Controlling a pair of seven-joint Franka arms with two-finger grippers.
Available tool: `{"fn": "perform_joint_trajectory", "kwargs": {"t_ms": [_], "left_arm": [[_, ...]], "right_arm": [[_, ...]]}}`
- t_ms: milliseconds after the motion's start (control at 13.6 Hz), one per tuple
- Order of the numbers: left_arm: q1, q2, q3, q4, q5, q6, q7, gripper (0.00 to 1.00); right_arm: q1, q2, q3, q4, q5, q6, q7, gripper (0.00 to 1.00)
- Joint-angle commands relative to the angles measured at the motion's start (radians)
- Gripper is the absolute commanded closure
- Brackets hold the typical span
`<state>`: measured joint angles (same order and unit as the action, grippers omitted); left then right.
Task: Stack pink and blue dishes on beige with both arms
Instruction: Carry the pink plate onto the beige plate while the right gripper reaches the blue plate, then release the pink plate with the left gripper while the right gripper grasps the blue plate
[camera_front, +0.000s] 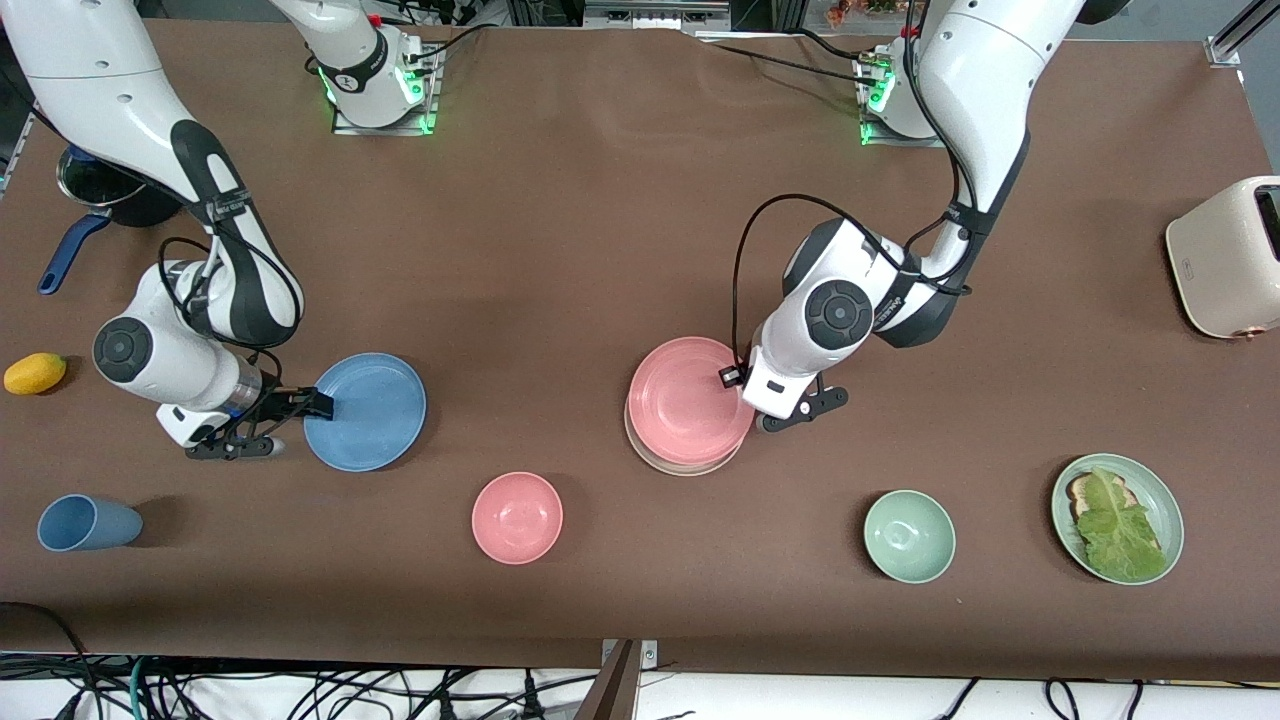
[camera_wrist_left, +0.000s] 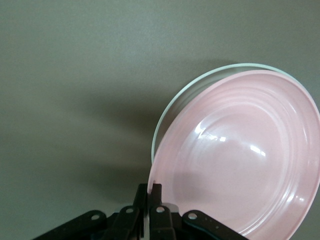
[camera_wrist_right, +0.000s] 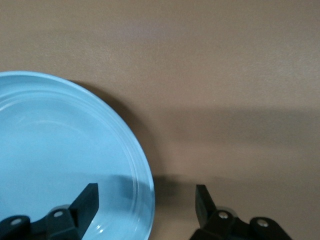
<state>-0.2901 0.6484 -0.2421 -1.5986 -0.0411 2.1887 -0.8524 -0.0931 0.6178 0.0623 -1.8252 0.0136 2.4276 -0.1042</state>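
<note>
While the pink plate (camera_front: 688, 397) is held slightly askew above the beige plate (camera_front: 660, 462) near the table's middle, your left arm bends low beside it, its left gripper (camera_front: 741, 378) clamped on the pink rim. In the left wrist view the pale rim (camera_wrist_left: 200, 85) of the lower plate peeks out past the pink one (camera_wrist_left: 240, 160). Toward the right arm's end, the blue plate (camera_front: 368, 412) lies flat on the table; your right arm crooks down next to it, the right gripper (camera_front: 312, 403) spread wide astride the rim, one finger (camera_wrist_right: 86, 202) over the dish, the other over the cloth, not gripping. Nearer the camera you see an empty pink bowl (camera_front: 517, 517), an empty green bowl (camera_front: 908, 535), a blue cup (camera_front: 85, 523) on its side, and a green plate (camera_front: 1160, 500) carrying lettuce (camera_front: 1115, 525) on toast.
</note>
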Motion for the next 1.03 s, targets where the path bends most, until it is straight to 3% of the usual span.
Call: {"fn": "perform_joint_trajectory", "kwargs": {"t_ms": [0, 514, 808, 955], "left_arm": [[-0.009, 0.033, 0.009, 0.054, -0.008, -0.003, 0.078, 1.0], [-0.009, 0.053, 0.03, 0.055, -0.006, 0.052, 0.242, 1.0], [-0.009, 0.079, 0.032, 0.054, -0.005, 0.088, 0.243, 1.0], [-0.009, 0.088, 0.035, 0.054, -0.005, 0.098, 0.243, 1.0]], "right_arm": [[-0.013, 0.014, 0.011, 0.003, 0.02, 0.016, -0.017, 0.35], [-0.01, 0.002, 0.019, 0.007, 0.028, -0.018, 0.001, 1.0], [-0.008, -0.032, 0.02, 0.018, 0.029, -0.059, -0.005, 1.0], [-0.007, -0.05, 0.039, 0.076, 0.031, -0.158, -0.003, 1.0]]}}
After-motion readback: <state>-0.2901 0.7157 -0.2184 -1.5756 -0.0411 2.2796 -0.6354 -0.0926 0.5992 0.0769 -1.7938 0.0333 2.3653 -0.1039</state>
